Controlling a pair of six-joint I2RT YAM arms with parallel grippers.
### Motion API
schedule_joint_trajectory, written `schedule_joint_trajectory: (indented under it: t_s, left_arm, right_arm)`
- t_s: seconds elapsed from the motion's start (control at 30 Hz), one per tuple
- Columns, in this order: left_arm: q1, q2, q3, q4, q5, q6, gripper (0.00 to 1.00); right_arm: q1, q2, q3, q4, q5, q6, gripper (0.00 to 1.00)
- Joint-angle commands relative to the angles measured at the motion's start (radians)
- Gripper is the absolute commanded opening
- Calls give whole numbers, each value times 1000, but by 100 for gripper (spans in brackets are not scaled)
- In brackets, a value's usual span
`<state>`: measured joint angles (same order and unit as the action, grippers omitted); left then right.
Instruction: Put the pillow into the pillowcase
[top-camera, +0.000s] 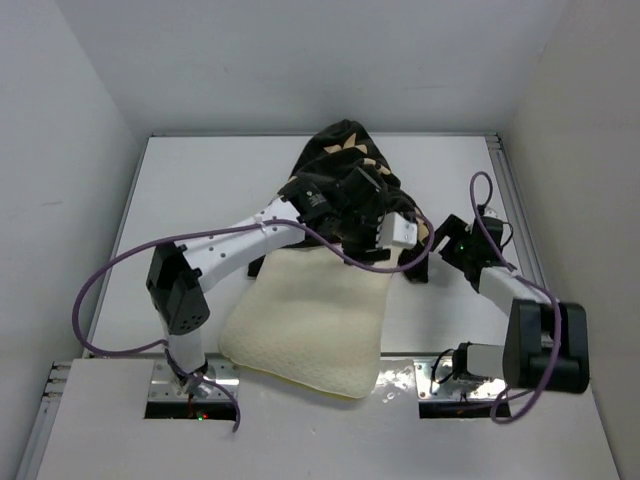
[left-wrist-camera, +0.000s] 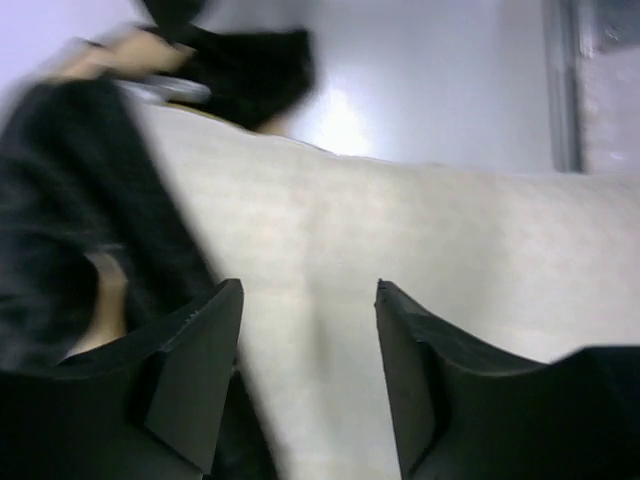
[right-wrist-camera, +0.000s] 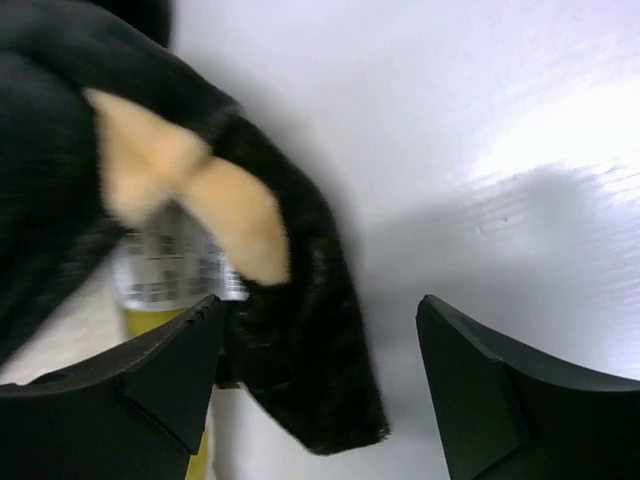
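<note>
Both open, nothing gripped: left hand (left-wrist-camera: 310, 290) above pillow (top-camera: 310, 320), right hand (right-wrist-camera: 320, 305) straddling pillowcase (top-camera: 340, 160) edge; pillowcase bunched over pillow's upper end.

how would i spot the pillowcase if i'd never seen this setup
Start with the white table and look toward the middle of its far half. The pillowcase is the crumpled black heap there, bunched over the far end of the cream pillow. Its dark cloth with tan petal prints sets it apart from the pale, plain pillow.
</note>
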<state>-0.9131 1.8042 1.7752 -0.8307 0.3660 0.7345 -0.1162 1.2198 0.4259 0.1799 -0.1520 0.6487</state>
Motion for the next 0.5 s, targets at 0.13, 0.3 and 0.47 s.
schedule_joint_trajectory:
  t_s: [0.13,0.3,0.47]
  left_arm:
    - [-52,12,-215,-45,47,152,91]
    - [-55,53,-237,33,-42,183,100]
    - [-61,101,-267,123,-79,220,100]
  right_arm:
    - [-8,228,138,107,-147,5,79]
    - [-5,325,137,144,-147,23,77]
    - [-2,389,103,262,-178,78,57]
